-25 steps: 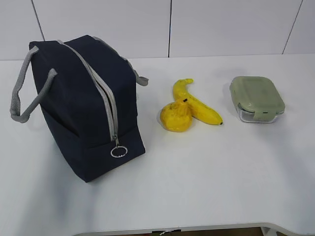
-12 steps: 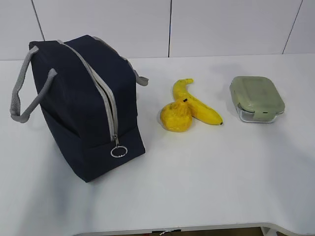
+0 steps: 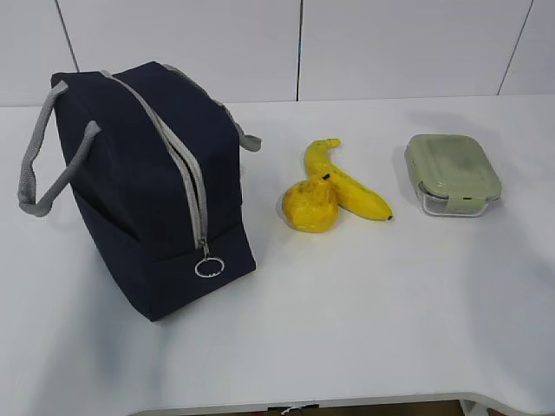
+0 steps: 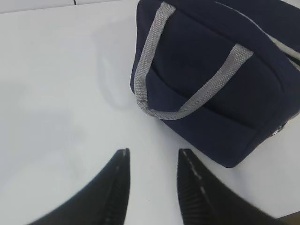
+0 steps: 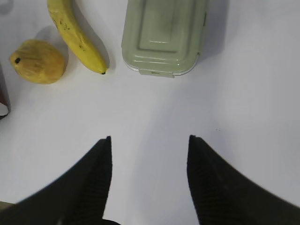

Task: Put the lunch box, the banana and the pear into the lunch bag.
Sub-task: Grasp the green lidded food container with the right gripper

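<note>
The navy lunch bag [image 3: 147, 186] stands on the left of the white table, its grey zipper shut with the ring pull [image 3: 209, 267] hanging at the near end. Right of it the pear [image 3: 310, 206] touches the banana [image 3: 347, 182]. Further right sits the green-lidded lunch box [image 3: 452, 173], closed. Neither arm shows in the exterior view. My left gripper [image 4: 152, 152] is open over bare table, short of the lunch bag [image 4: 220, 84] and its grey handle [image 4: 187, 108]. My right gripper [image 5: 149, 138] is open with nothing between its fingers, short of the lunch box [image 5: 164, 35], the banana [image 5: 77, 37] and the pear [image 5: 37, 61].
The white table [image 3: 390, 295] runs to a white panelled wall behind. Its front edge [image 3: 347, 403] lies near the bottom of the exterior view. Bare tabletop lies in front of the fruit and the lunch box.
</note>
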